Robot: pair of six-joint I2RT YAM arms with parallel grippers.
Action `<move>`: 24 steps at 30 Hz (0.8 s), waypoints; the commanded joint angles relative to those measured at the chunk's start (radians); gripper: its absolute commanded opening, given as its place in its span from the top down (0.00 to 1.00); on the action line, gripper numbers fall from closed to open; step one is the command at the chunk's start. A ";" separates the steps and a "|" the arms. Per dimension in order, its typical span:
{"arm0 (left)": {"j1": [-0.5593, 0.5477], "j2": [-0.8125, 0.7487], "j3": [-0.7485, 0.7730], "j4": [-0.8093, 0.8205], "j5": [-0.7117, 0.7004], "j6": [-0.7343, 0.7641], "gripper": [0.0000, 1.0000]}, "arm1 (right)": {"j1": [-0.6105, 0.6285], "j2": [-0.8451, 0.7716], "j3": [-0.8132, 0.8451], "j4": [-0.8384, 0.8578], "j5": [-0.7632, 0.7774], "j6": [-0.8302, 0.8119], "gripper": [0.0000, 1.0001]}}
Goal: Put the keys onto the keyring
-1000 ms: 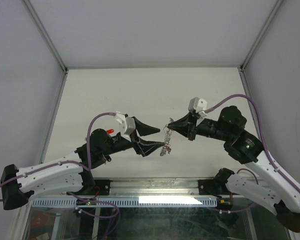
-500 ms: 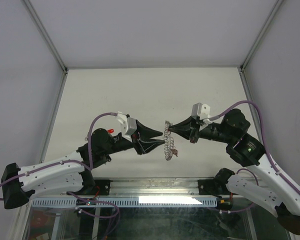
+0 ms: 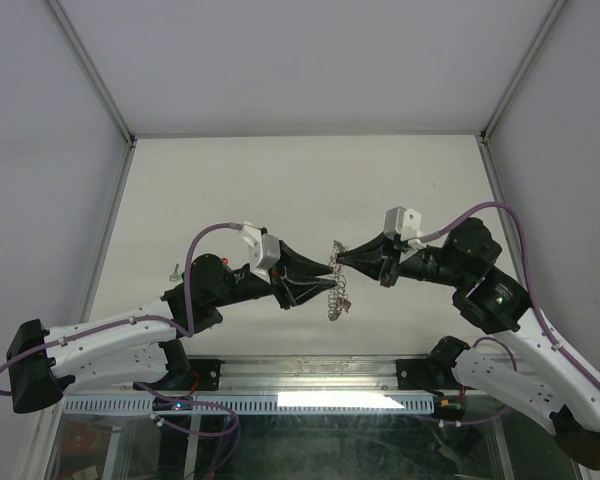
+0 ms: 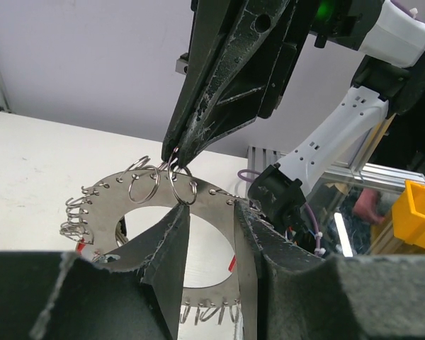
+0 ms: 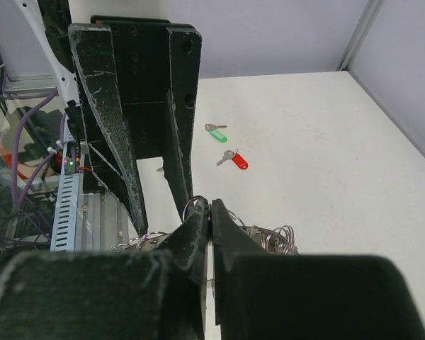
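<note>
Both arms meet in mid-air over the surface (image 3: 280, 180). The keyring (image 3: 338, 295) hangs roughly on edge between them, lifted clear of the surface. Our right pincer (image 3: 339, 260) is closed tight, its tips nipping one of the little wire loops on the keyring's upper rim. The left pincer (image 3: 326, 280) sits on the other side with its jaws partway apart, both fingers in front of the ring's flat band. It's neither clamping the metal nor straddling it. In the right wrist view, a green key (image 5: 216, 132) and a red key (image 5: 235, 159) lie near each other on the surface, well apart from the keyring, neither one on it.
</note>
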 commanded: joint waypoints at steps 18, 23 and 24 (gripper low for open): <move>-0.001 -0.003 0.055 0.068 -0.050 -0.001 0.73 | -0.002 -0.011 0.016 0.071 -0.048 0.001 1.00; -0.001 -0.003 0.054 0.064 -0.079 0.000 0.76 | -0.001 -0.013 0.014 0.065 -0.057 0.001 1.00; -0.001 -0.003 0.055 0.063 -0.084 0.000 0.77 | -0.001 -0.014 0.014 0.065 -0.059 0.001 1.00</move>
